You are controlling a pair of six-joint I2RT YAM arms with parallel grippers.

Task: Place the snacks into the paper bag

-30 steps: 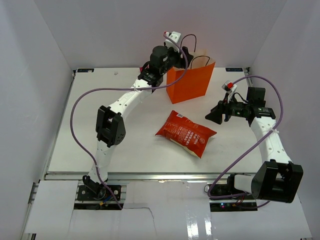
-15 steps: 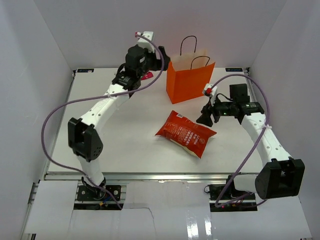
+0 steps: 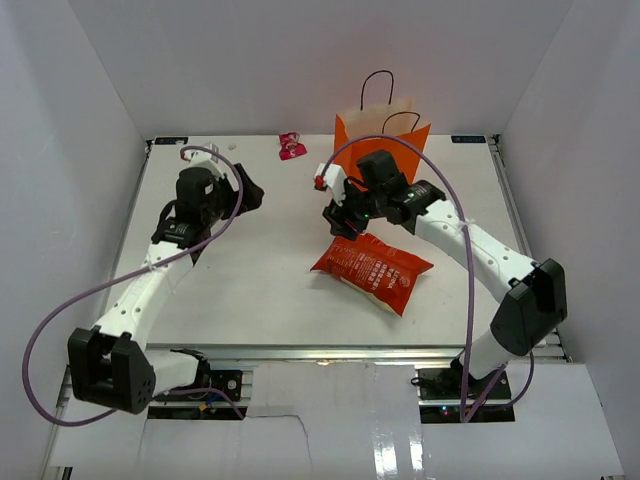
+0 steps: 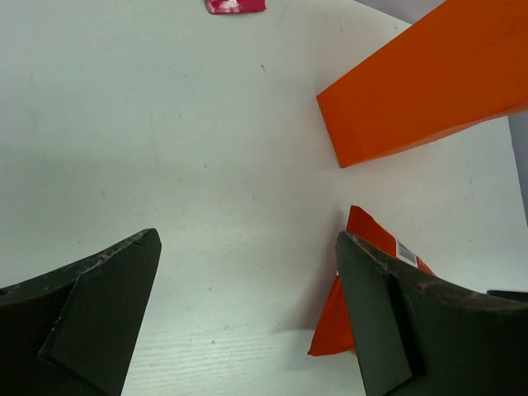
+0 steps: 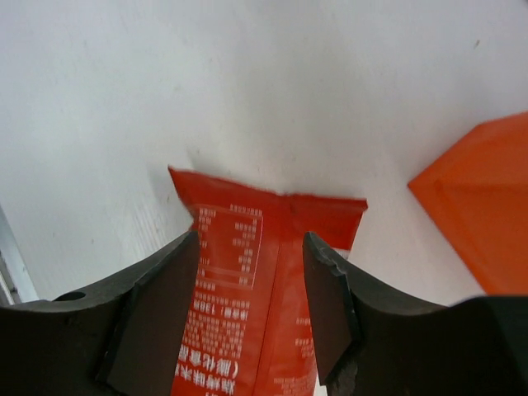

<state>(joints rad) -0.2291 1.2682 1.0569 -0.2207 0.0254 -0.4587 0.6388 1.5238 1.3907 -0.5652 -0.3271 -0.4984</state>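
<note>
Over the chip bag (image 3: 372, 266) edge, right gripper (image 5: 250, 245) hangs spread.

Paper bag (image 3: 415, 143): orange, upright at upper centre, black handles up, partly behind the right arm.
Chip bag (image 3: 372, 266): red, lying flat mid-frame.
Right gripper (image 3: 340, 224): right at the chip bag's upper-left end.
Left gripper (image 3: 250, 190): upper left, over the table (image 3: 250, 290).
Pink candy (image 3: 291, 146): top of the table, left of the paper bag.

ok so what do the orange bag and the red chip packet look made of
The paper bag looks like stiff matte paper: flat, even orange faces, sharp folded edges, no glare. The chip bag is probably thin printed plastic or foil film: slightly shiny, with a flat sealed end, a back seam and a puffed body.
</note>
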